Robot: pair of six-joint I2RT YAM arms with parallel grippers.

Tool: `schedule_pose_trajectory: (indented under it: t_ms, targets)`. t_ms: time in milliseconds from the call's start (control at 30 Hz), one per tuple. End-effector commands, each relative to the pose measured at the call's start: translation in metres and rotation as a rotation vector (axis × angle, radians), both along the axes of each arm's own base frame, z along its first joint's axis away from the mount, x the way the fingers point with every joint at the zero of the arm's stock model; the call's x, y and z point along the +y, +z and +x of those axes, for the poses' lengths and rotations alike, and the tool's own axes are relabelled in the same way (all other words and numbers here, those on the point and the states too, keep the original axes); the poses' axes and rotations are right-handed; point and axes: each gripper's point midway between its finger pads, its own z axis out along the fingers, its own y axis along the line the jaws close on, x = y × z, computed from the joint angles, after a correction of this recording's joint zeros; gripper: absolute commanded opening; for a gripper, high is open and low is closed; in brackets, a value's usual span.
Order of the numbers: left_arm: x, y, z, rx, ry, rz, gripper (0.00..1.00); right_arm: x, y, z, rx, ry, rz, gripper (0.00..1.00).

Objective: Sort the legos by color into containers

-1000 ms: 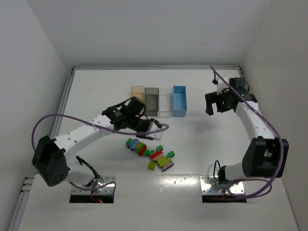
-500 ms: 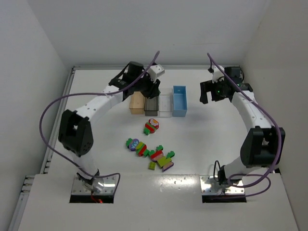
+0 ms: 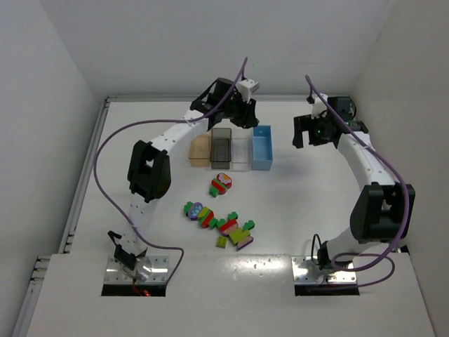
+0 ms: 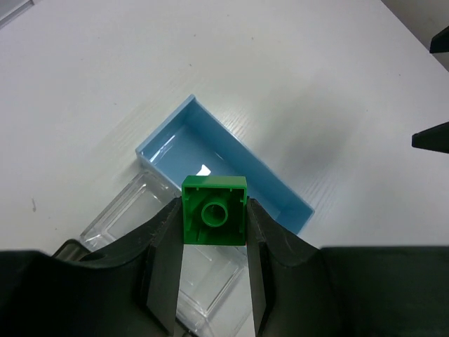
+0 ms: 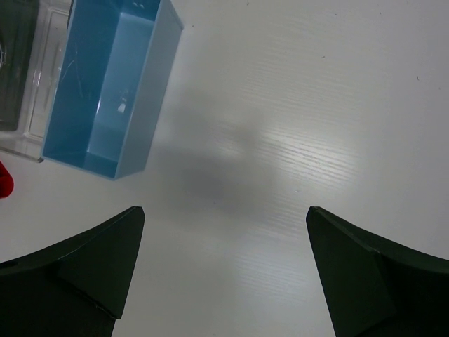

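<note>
Pinching green lego (image 4: 214,193), left tool (image 4: 212,225), by blue bin (image 4: 231,151) rim | right tool (image 5: 224,210) spread over table (image 5: 295,105)

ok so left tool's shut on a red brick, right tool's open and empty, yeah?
Not quite. The brick is green, not red, as the left wrist view shows. The left tool is shut on it, and the right tool is open and empty.
</note>
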Motion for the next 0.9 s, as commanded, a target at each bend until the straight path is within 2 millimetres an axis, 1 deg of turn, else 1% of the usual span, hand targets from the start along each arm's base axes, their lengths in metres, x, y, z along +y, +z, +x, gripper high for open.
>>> schedule_pose_trajectory:
  t_ms: [0, 33, 67, 100, 133, 167, 200, 267, 300, 333, 367, 400, 433, 467, 500, 533, 567, 600, 633, 667, 700, 733, 767, 800, 833, 867]
  targets:
    - [-0.023, 0.014, -0.002, 0.000, -0.024, -0.059, 0.00, -0.005, 0.015, 0.014, -0.061, -0.036, -0.002, 1.00]
    - [-0.028, 0.017, -0.005, -0.018, -0.039, -0.057, 0.00, -0.005, 0.015, 0.014, -0.061, -0.036, -0.002, 1.00]
    - [-0.029, 0.011, -0.003, -0.012, -0.039, -0.053, 0.00, -0.005, 0.015, 0.014, -0.061, -0.036, -0.002, 1.00]
    - [-0.033, 0.011, -0.006, -0.020, -0.053, -0.048, 0.00, -0.005, 0.012, 0.012, -0.054, -0.029, -0.010, 1.00]
    - [-0.034, 0.004, -0.005, -0.009, -0.053, -0.042, 0.00, -0.005, 0.012, 0.012, -0.054, -0.029, -0.010, 1.00]
    - [-0.039, -0.004, -0.008, 0.002, -0.062, -0.035, 0.03, -0.005, 0.012, 0.012, -0.054, -0.029, -0.010, 1.00]
    - [-0.040, 0.001, -0.007, -0.008, -0.062, -0.041, 0.05, -0.005, 0.012, 0.012, -0.054, -0.029, -0.010, 1.00]
    - [-0.041, -0.012, -0.004, 0.008, -0.062, -0.032, 0.08, -0.005, 0.012, 0.012, -0.054, -0.029, -0.010, 1.00]
    - [-0.041, -0.012, -0.004, 0.008, -0.062, -0.032, 0.08, -0.005, 0.008, 0.013, -0.045, -0.029, -0.010, 1.00]
    - [-0.047, -0.016, -0.006, 0.012, -0.071, -0.029, 0.09, -0.005, 0.008, 0.013, -0.045, -0.029, -0.010, 1.00]
    - [-0.047, -0.026, -0.005, 0.025, -0.071, -0.021, 0.09, -0.005, 0.008, 0.013, -0.047, -0.022, -0.016, 1.00]
    - [-0.048, -0.027, -0.005, 0.029, -0.071, -0.018, 0.11, -0.005, 0.008, 0.013, -0.047, -0.022, -0.016, 1.00]
    - [-0.048, -0.033, -0.004, 0.036, -0.071, -0.014, 0.12, -0.005, 0.008, 0.013, -0.047, -0.022, -0.016, 1.00]
    - [-0.050, -0.032, -0.002, 0.031, -0.071, -0.017, 0.14, -0.005, 0.004, 0.011, -0.037, -0.022, -0.016, 1.00]
    - [-0.051, -0.038, -0.001, 0.042, -0.071, -0.010, 0.14, -0.005, 0.004, 0.011, -0.037, -0.022, -0.016, 1.00]
    - [-0.051, -0.038, -0.001, 0.042, -0.071, -0.010, 0.17, -0.005, 0.004, 0.011, -0.037, -0.022, -0.016, 1.00]
    - [-0.052, -0.042, 0.001, 0.044, -0.071, -0.009, 0.19, -0.007, 0.004, 0.011, -0.039, -0.022, -0.029, 1.00]
    - [-0.052, -0.048, 0.001, 0.052, -0.070, -0.004, 0.23, -0.007, 0.004, 0.011, -0.039, -0.022, -0.029, 1.00]
    - [-0.052, -0.048, 0.001, 0.052, -0.070, -0.004, 0.23, -0.007, 0.004, 0.011, -0.039, -0.022, -0.029, 1.00]
    - [-0.052, -0.048, 0.001, 0.052, -0.070, -0.004, 0.31, -0.007, 0.004, 0.011, -0.039, -0.022, -0.029, 1.00]
    - [-0.052, -0.044, 0.002, 0.044, -0.071, -0.009, 0.35, -0.007, 0.004, 0.011, -0.039, -0.022, -0.029, 1.00]
    - [-0.053, -0.050, 0.002, 0.053, -0.070, -0.003, 0.38, -0.007, 0.004, 0.011, -0.039, -0.022, -0.029, 1.00]
    - [-0.052, -0.051, 0.003, 0.046, -0.075, 0.001, 0.41, -0.007, 0.004, 0.011, -0.039, -0.022, -0.029, 1.00]
    - [-0.053, -0.047, 0.004, 0.039, -0.075, -0.004, 0.48, -0.007, 0.004, 0.011, -0.039, -0.022, -0.029, 1.00]
    - [-0.053, -0.047, 0.004, 0.039, -0.075, -0.004, 0.51, -0.007, 0.004, 0.011, -0.039, -0.022, -0.029, 1.00]
    - [-0.054, -0.042, 0.005, 0.028, -0.075, -0.010, 0.54, -0.007, 0.004, 0.011, -0.039, -0.022, -0.029, 1.00]
